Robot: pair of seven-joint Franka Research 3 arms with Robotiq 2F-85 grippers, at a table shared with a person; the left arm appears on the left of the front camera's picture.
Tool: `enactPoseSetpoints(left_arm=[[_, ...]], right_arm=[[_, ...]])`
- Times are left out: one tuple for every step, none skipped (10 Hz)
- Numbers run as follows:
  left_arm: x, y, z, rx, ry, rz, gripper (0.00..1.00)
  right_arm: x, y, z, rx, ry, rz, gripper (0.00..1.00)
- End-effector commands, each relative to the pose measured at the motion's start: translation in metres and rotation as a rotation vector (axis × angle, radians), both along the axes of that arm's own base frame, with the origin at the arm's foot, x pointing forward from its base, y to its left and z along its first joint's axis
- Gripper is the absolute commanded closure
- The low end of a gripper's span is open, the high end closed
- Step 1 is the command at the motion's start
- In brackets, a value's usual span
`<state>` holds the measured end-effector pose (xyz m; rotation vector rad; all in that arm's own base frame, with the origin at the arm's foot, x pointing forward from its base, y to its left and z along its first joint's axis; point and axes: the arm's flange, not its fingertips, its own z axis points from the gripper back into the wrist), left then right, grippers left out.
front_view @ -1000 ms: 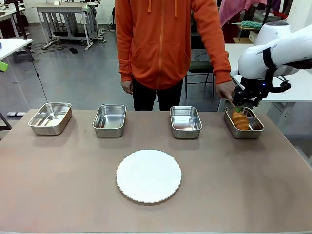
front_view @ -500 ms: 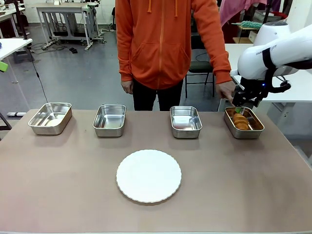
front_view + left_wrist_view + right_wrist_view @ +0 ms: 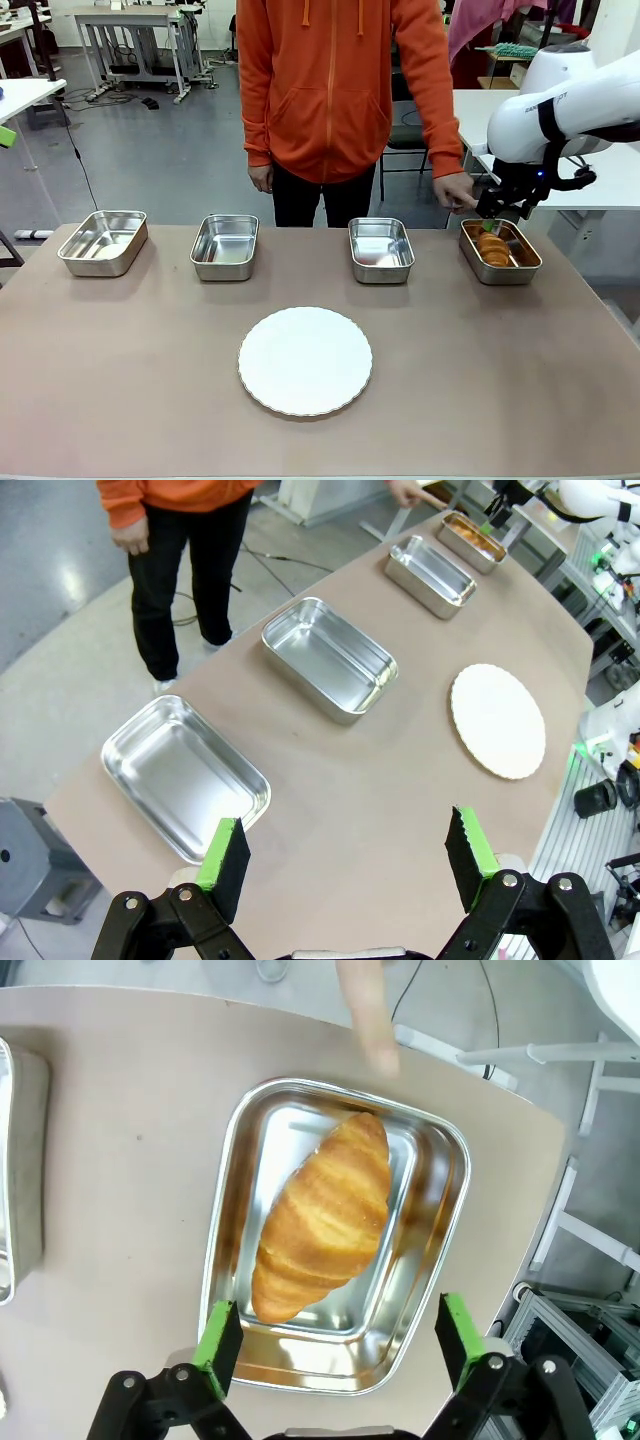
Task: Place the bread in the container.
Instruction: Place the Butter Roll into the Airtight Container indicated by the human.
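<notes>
Right gripper [image 3: 330, 1345]: its green-padded fingers [image 3: 219, 1345] stand spread wide with nothing between them, poised directly above the bread [image 3: 322, 1215], which lies free on the floor of the container [image 3: 232, 1150], lengthwise and slightly on the diagonal, its ridged crust clear of both pads. In the front view this gripper [image 3: 497, 218] hangs just over the container [image 3: 524, 265], the rightmost of four steel trays along the far side of the table [image 3: 500, 380], with the bread [image 3: 492, 247] visible inside. A person's hand [image 3: 455, 190] reaches toward the tray's far left corner, a finger [image 3: 365, 1015] pointing just beyond the rim without touching the bread. The other three trays hold nothing that can be seen, and a white plate [image 3: 305, 360] sits bare near the middle of the table. Left gripper [image 3: 345, 855]: fingers likewise spread and holding nothing, held high beyond the left edge of the table, well apart from the work. Step in hand, as judged: the placing itself looks done, the bread resting in the container with the jaws let go. The next move would call for a straight lift of the right arm, clear of the rim and of the person's hand nearby, without brushing the bread.
</notes>
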<state>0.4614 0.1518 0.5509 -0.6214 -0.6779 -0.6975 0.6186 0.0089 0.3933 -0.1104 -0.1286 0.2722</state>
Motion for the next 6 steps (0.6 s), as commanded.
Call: enactPoseSetpoints(left_arm=[[-0.001, 0.0, 0.002, -0.011, -0.01, 0.002, 0.0], [-0.001, 0.0, 0.002, -0.011, -0.01, 0.002, 0.0], [-0.001, 0.0, 0.002, -0.011, -0.01, 0.002, 0.0], [-0.001, 0.0, 0.002, -0.011, -0.01, 0.002, 0.0], [-0.001, 0.0, 0.002, -0.011, -0.01, 0.002, 0.0], [-0.001, 0.0, 0.002, -0.011, -0.01, 0.002, 0.0]], right_arm=[[-0.026, 0.017, 0.017, -0.005, -0.07, -0.056, 0.0], [-0.046, 0.022, 0.034, 0.012, -0.099, -0.102, 0.0], [-0.065, 0.024, 0.046, 0.019, -0.103, -0.122, 0.0], [-0.086, 0.026, 0.054, 0.023, -0.101, -0.144, 0.0], [-0.109, 0.028, 0.059, 0.038, -0.095, -0.162, 0.0], [-0.137, 0.03, 0.059, 0.042, -0.099, -0.182, 0.0]])
